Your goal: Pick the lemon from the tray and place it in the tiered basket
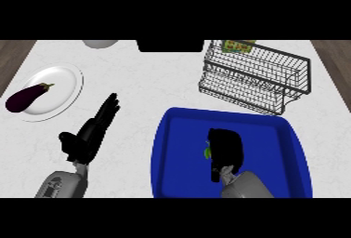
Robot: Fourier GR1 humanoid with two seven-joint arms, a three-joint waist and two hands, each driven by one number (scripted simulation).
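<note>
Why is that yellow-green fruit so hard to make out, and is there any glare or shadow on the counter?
In the head view, the right hand curls over the lemon in the blue tray, so only a sliver shows. The white counter looks evenly lit, with no glare. The plate under the eggplant looks stretched taller than wide.

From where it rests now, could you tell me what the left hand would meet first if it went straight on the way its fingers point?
Nothing nearby: the left hand points up-right over bare counter, passing right of the plate. The dark object at the far edge seems first, though depth is unclear.
</note>
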